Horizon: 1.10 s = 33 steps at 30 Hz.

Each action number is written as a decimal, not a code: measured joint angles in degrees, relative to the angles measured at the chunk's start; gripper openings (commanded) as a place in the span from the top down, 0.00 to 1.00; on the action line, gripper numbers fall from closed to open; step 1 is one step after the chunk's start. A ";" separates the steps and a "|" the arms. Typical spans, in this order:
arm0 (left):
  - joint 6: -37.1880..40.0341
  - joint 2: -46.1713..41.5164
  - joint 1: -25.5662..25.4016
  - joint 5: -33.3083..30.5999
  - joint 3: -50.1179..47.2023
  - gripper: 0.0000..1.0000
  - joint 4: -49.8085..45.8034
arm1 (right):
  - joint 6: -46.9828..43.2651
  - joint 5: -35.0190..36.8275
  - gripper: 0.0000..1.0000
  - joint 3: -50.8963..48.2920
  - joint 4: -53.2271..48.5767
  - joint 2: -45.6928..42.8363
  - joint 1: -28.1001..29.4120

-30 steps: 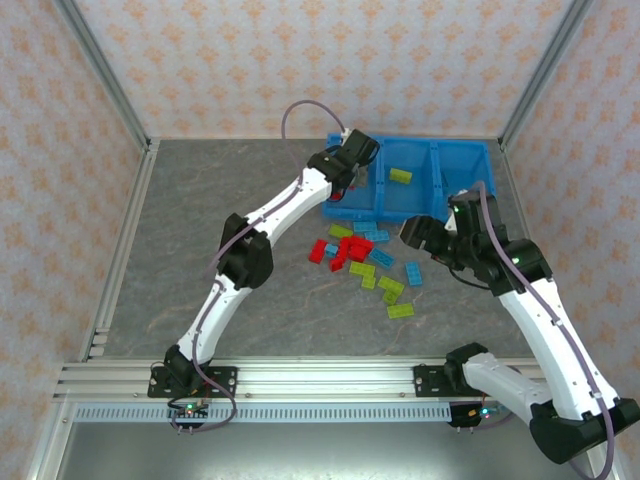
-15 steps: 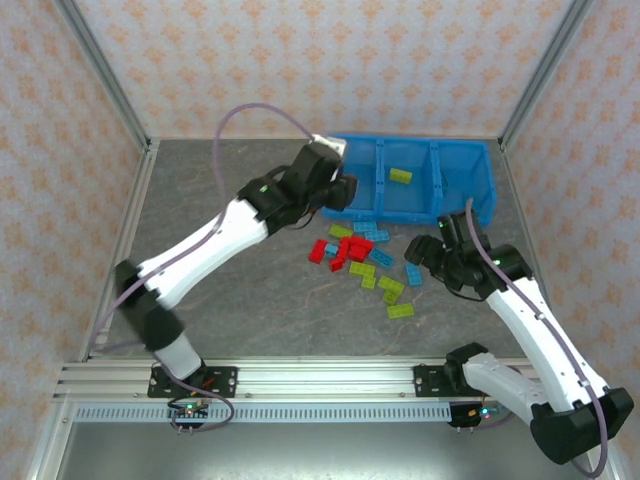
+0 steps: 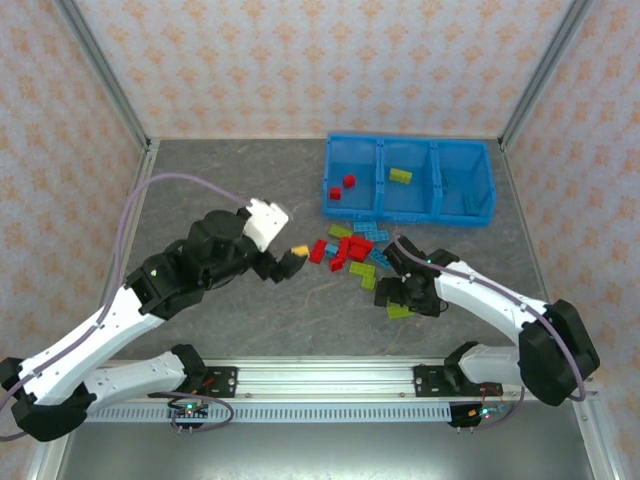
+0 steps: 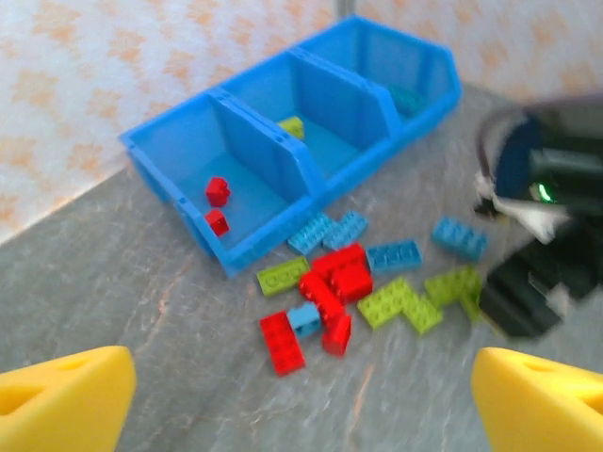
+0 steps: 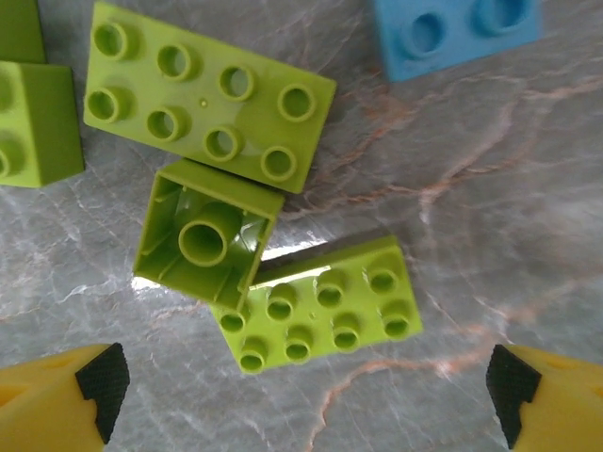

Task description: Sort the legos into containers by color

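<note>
The blue bin point(image 3: 436, 180) stands at the back right. Its left compartment holds two red legos point(image 3: 343, 186), its middle one a yellow-green lego point(image 3: 400, 175). A loose pile of red, light blue and yellow-green legos point(image 3: 352, 254) lies in front of it. My left gripper point(image 3: 288, 262) hovers open and empty just left of the pile; in its wrist view the yellow fingertips point(image 4: 61, 405) frame the red bricks point(image 4: 334, 282) and the bin point(image 4: 264, 141). My right gripper point(image 3: 398, 297) hangs open over yellow-green bricks: a flat one point(image 5: 320, 306) and an overturned small one point(image 5: 207, 235).
A further yellow-green brick point(image 5: 209, 96) and a light blue one point(image 5: 452, 33) lie just beyond the right gripper point(image 5: 306, 414). The right arm point(image 4: 537, 245) stands at the pile's right side. Metal posts and patterned walls enclose the grey table.
My left arm drew back from the bin's left compartment to the pile's left and its gripper opened. The right gripper came down from near the bin onto the yellow-green bricks and opened wider.
</note>
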 measured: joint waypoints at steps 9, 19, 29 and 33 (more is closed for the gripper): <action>16.70 -7.76 0.00 12.35 -13.33 0.00 -1.42 | -3.76 -0.50 0.15 -2.21 5.86 7.08 0.00; 22.23 -7.87 0.00 17.86 -15.74 0.00 -2.14 | -3.04 0.92 0.41 0.07 3.82 9.31 1.86; 23.08 -8.04 0.00 17.27 -17.81 0.00 -1.97 | -0.33 1.92 0.48 -0.39 2.97 -3.56 2.47; 22.93 -8.74 0.20 16.44 -18.43 0.00 0.02 | -0.22 5.29 0.48 6.93 1.77 -7.21 0.11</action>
